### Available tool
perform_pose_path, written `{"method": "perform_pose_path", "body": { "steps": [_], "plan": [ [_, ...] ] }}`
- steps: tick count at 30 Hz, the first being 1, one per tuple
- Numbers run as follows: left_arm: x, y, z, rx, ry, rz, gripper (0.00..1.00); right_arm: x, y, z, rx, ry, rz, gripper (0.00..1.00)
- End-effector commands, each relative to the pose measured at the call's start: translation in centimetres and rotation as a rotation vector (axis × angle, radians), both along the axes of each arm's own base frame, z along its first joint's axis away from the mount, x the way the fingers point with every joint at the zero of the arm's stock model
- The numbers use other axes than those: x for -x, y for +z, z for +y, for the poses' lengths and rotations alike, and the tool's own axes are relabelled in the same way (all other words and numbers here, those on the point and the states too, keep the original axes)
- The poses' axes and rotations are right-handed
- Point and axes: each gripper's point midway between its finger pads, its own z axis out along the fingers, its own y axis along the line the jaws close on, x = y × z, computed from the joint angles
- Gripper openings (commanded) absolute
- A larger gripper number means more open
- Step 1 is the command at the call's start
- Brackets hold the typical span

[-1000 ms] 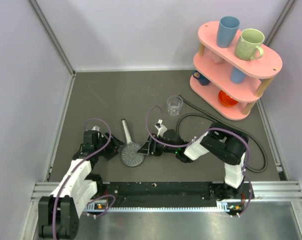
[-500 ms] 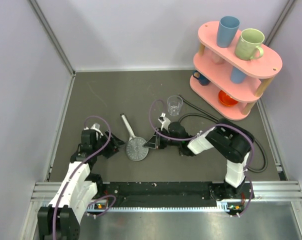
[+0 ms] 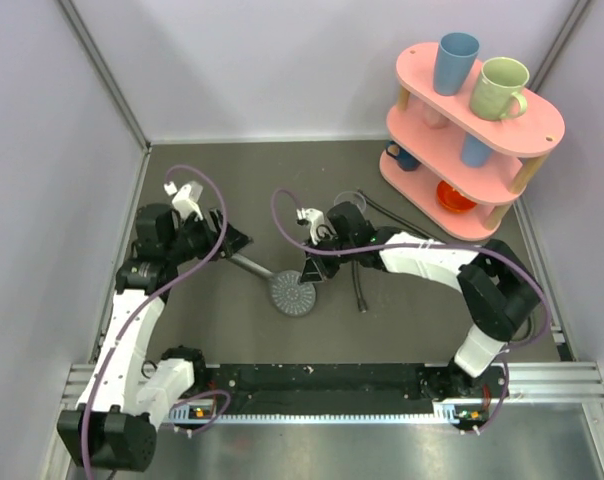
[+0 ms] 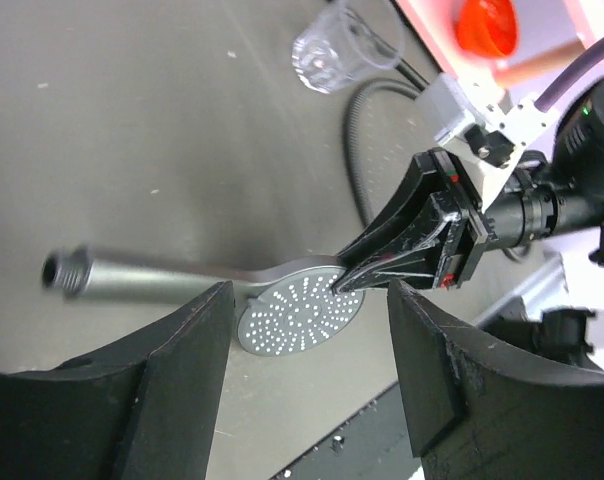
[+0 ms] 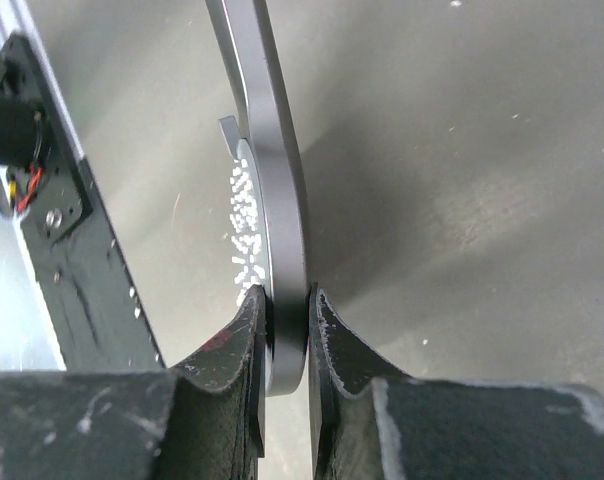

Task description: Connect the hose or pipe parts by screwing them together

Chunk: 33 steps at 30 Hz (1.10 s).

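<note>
The right jaws are shut tight on the rim of the hand shower, pinching the thin edge of its round perforated face. The shower seems to hang just above the tabletop, its straight handle reaching toward the left arm. The left jaws stand open near the handle's threaded end, touching nothing. The dark hose lies loose on the tabletop beside the right arm, curling back past the glass cup.

The shower looks rigid and fairly light, but its smooth grey finish is probably slippery. A pinch on the rim will likely let it pivot under any twisting load. The handle, close to the thread, looks like the firmer place to hold it. The hose is limp and will sag and kink, so it is best taken right behind its end fitting, which is too small to make out here.
</note>
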Motion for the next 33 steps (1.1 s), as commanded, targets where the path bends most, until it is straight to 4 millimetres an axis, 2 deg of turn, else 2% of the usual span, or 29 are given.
{"method": "perform_pose_path", "body": {
  "steps": [1, 3, 5, 7, 8, 10, 11, 16, 20, 22, 27, 30, 33],
  "plan": [
    [1.3, 2.8, -3.4, 0.063, -0.299, -0.046, 0.67, 1.4, 6.4, -0.7, -0.049, 0.206, -0.151, 0.00],
    [1.6, 2.9, -4.7, 0.062, -0.365, -0.030, 0.66, 1.7, 8.3, -0.6, -0.090, 0.238, -0.177, 0.00],
    [1.6, 1.9, -5.7, 0.037, -0.423, 0.005, 0.65, 1.7, 9.4, -0.6, -0.113, 0.260, -0.201, 0.00],
    [2.6, 0.8, -7.4, 0.037, -0.522, 0.036, 0.65, 1.7, 10.6, -0.8, -0.136, 0.272, -0.224, 0.00],
    [3.7, 0.8, -8.5, 0.060, -0.594, 0.048, 0.65, 1.9, 11.1, -0.9, -0.155, 0.287, -0.221, 0.00],
    [4.1, 0.0, -9.3, 0.055, -0.635, 0.072, 0.65, 1.6, 12.2, -1.4, -0.181, 0.285, -0.235, 0.00],
    [4.9, 0.0, -10.0, 0.070, -0.688, 0.072, 0.66, 1.8, 12.7, -1.5, -0.203, 0.302, -0.233, 0.00],
    [5.2, -1.7, -11.3, 0.023, -0.762, 0.112, 0.66, 2.7, 14.4, -2.0, -0.243, 0.349, -0.275, 0.00],
    [5.7, -1.9, -12.8, 0.016, -0.833, 0.122, 0.66, 2.7, 15.6, -2.7, -0.270, 0.352, -0.292, 0.00],
    [4.8, -2.6, -12.6, -0.040, -0.800, 0.122, 0.66, 3.4, 16.2, -2.8, -0.299, 0.386, -0.287, 0.00],
    [3.4, -1.5, -12.8, -0.073, -0.787, 0.023, 0.69, 3.4, 15.9, -3.4, -0.289, 0.371, -0.292, 0.00],
    [3.9, -1.6, -13.2, -0.044, -0.839, 0.019, 0.70, 3.4, 16.0, -3.6, -0.287, 0.360, -0.296, 0.00],
    [5.3, -1.6, -13.8, 0.029, -0.914, 0.058, 0.71, 3.3, 16.3, -3.5, -0.294, 0.363, -0.297, 0.00]
  ]
}}
